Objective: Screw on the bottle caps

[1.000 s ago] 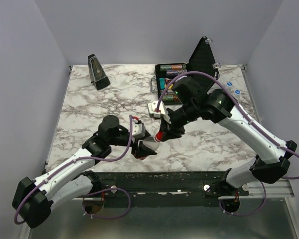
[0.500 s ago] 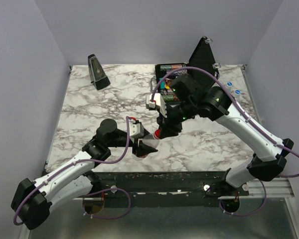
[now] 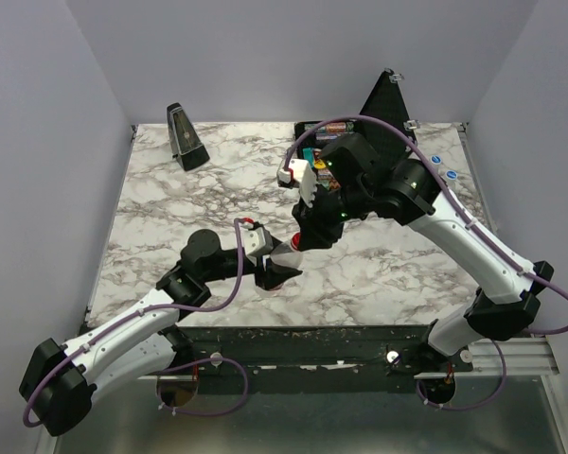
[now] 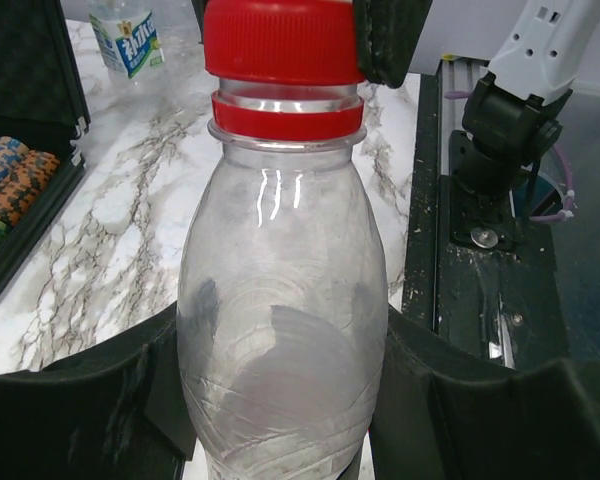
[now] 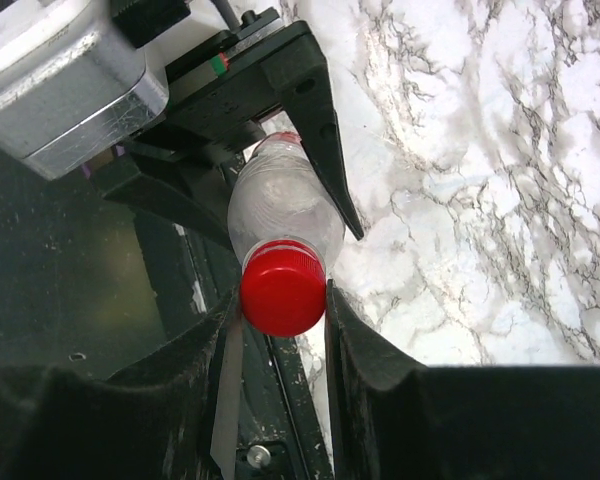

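Right wrist view: grips red cap [image 5: 283, 287] in right pincer [image 5: 281, 302], bottle [image 5: 280, 205] stretching lengthwise toward 12 o'clock into left pincer [image 4: 280, 420] clamped round its body.

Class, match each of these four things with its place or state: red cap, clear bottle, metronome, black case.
1 red cap
2 clear bottle
3 metronome
4 black case

A lid raised, far edge
B between fingers of the right gripper
C clamped in the left gripper
D standing apart, far left

Pairs: 1-B, 2-C, 3-D, 4-A
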